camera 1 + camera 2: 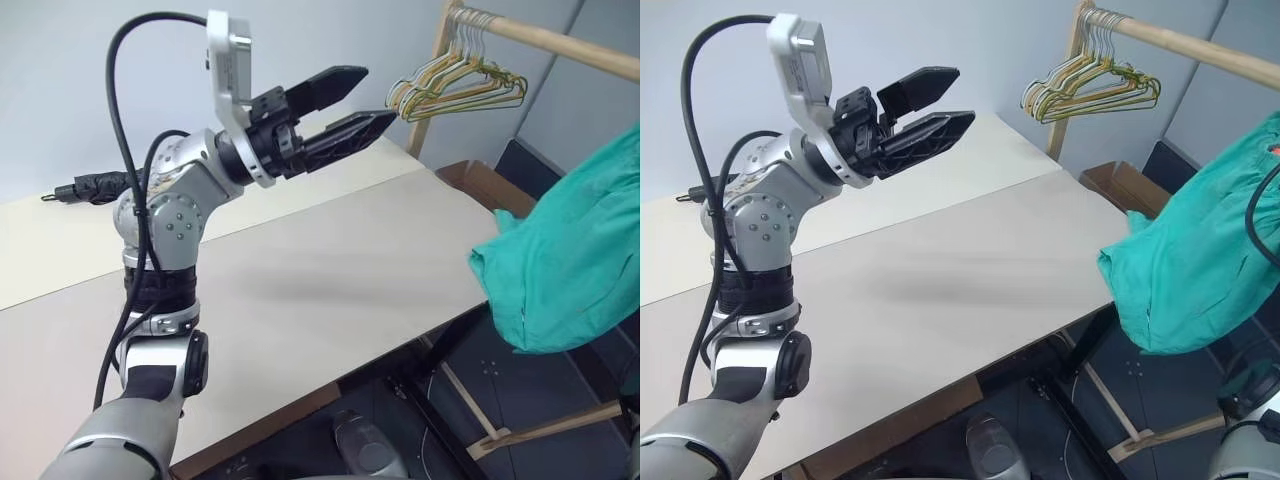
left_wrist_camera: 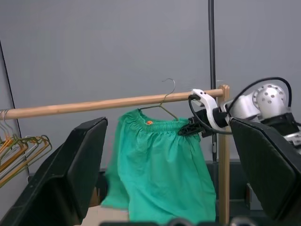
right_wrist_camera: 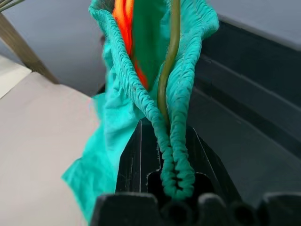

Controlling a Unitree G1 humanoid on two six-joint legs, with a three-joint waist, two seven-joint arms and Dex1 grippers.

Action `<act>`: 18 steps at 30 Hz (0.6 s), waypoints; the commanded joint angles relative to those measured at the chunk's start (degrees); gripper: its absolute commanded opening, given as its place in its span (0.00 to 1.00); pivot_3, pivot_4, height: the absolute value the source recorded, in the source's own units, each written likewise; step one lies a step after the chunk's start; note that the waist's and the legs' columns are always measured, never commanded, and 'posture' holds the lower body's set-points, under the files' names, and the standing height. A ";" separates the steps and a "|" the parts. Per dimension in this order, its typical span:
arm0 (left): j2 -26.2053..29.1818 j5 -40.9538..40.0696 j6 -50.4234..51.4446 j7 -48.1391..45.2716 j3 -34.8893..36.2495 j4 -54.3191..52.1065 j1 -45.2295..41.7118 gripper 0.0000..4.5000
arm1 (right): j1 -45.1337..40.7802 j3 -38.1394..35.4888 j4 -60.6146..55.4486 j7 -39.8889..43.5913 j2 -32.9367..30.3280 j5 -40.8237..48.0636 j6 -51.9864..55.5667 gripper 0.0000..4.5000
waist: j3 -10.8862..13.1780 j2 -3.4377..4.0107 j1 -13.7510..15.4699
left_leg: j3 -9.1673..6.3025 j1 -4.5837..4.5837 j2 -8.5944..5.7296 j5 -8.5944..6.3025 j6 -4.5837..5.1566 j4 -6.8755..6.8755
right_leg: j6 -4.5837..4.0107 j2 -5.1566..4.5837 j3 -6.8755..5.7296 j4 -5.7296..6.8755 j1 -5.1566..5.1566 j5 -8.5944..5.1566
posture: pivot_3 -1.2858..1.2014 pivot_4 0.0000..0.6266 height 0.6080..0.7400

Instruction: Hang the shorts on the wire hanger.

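while the right claw (image 2: pixel 188 128) pinches the waistband of the shorts (image 2: pixel 162 169) and the wire hanger (image 2: pixel 165 101) together, they hang by the wooden rail (image 2: pixel 94 104), off the bench (image 1: pixel 330 270) at three o'clock. left claw (image 1: pixel 345 105) gapes empty. next: hook it on, i think.
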 commanded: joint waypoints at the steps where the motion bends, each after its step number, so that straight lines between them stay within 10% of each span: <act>1: 0.97 0.62 -2.54 -0.22 0.08 -2.73 0.81 0.99 | -2.82 -1.69 2.42 -2.77 0.16 -1.00 0.43 0.04 | -0.03 0.02 0.10 | -0.02 0.00 0.00 0.00 0.00 0.00 | 0.01 0.00 -0.01 -0.02 0.00 0.00 | 0.38 0.00 1.00; 12: 2.69 1.14 -4.33 -1.04 0.23 -2.02 1.77 0.99 | -2.65 -6.92 4.45 -9.00 4.87 2.00 0.43 0.04 | -0.12 0.12 0.88 | -0.02 -0.04 -0.08 0.00 0.00 -0.03 | 0.08 0.00 0.11 -0.30 0.01 0.05 | 0.39 0.00 1.00; 18: 3.39 1.95 -5.02 -0.65 -0.25 -2.56 1.95 1.00 | -0.66 -4.54 -1.21 -10.08 5.90 3.36 0.43 0.46 | -0.14 0.16 1.01 | -0.02 -0.04 -0.10 0.00 0.00 -0.03 | 0.08 0.00 0.13 -0.32 0.01 0.05 | 0.39 0.00 1.00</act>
